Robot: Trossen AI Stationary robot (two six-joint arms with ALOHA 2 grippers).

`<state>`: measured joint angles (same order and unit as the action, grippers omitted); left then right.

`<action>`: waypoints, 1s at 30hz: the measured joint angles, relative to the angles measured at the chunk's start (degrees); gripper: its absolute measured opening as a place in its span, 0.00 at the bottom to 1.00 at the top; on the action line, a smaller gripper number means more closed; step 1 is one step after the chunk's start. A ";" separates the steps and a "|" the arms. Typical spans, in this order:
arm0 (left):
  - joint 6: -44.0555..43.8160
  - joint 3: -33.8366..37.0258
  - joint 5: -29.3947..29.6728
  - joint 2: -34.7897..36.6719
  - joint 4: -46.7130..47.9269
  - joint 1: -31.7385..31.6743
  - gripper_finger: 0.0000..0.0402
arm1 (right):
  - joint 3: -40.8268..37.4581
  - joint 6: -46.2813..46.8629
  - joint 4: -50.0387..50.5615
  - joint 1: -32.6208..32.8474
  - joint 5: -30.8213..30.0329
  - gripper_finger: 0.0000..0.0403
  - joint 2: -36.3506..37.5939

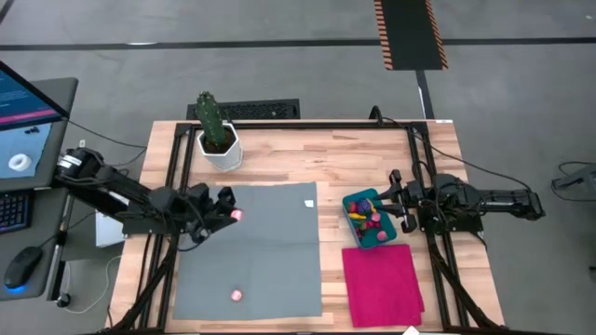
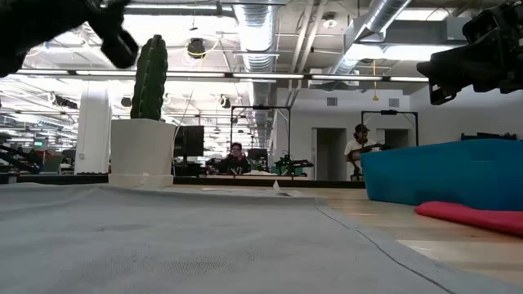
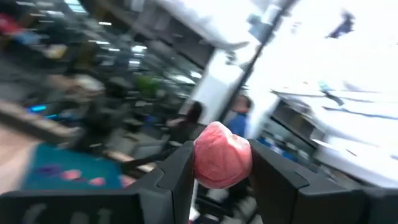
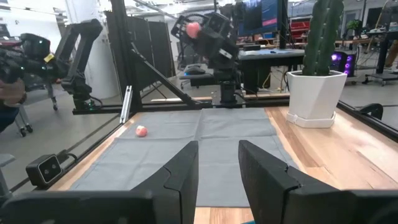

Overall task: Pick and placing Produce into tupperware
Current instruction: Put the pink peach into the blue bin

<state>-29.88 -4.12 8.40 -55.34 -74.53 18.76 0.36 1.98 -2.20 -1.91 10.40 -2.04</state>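
My left gripper (image 1: 230, 210) is over the grey mat's left part, raised above it, shut on a small pink fruit (image 3: 222, 155); the right wrist view shows it held high (image 4: 193, 28). Another pink fruit (image 1: 237, 295) lies on the mat near the near edge, also seen in the right wrist view (image 4: 142, 130). The teal tub (image 1: 370, 219) stands on the wood right of the mat with several small pieces in it. My right gripper (image 1: 399, 197) is only partly open, just right of the tub, fingers pointing left (image 4: 217, 168). My left gripper pinches the pink fruit (image 3: 222, 155) between its two fingers (image 3: 177, 177), one on each side of it. The fruit is lifted clear of the mat. The fingers point toward the table's right side.
A green cactus in a white pot (image 1: 217, 135) stands at the mat's far left corner. A magenta cloth (image 1: 382, 284) lies near the tub on its near side. A small white scrap (image 1: 311, 202) rests on the mat. People sit beyond the table (image 2: 235, 158).
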 joint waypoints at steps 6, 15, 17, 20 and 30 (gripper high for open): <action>4.67 0.02 -11.25 7.56 3.09 -0.02 0.31 | 0.00 0.00 -0.02 0.00 0.00 0.34 0.01; 22.66 0.04 -2.37 15.68 26.36 -0.04 0.31 | 0.00 0.00 -0.02 0.00 0.00 0.34 0.01; 25.75 0.04 1.51 15.30 28.64 -0.02 0.31 | 0.00 0.00 -0.02 0.00 0.00 0.34 0.01; 28.57 0.04 8.26 14.44 29.72 -0.02 0.31 | 0.00 0.00 0.00 0.00 0.00 0.34 0.01; 25.23 -4.00 35.37 9.55 34.01 -0.71 0.31 | 0.00 0.00 0.00 0.00 0.00 0.34 0.01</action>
<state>-4.65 -8.12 43.77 -45.79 -40.52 18.06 0.36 1.98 -2.20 -1.91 10.39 -2.02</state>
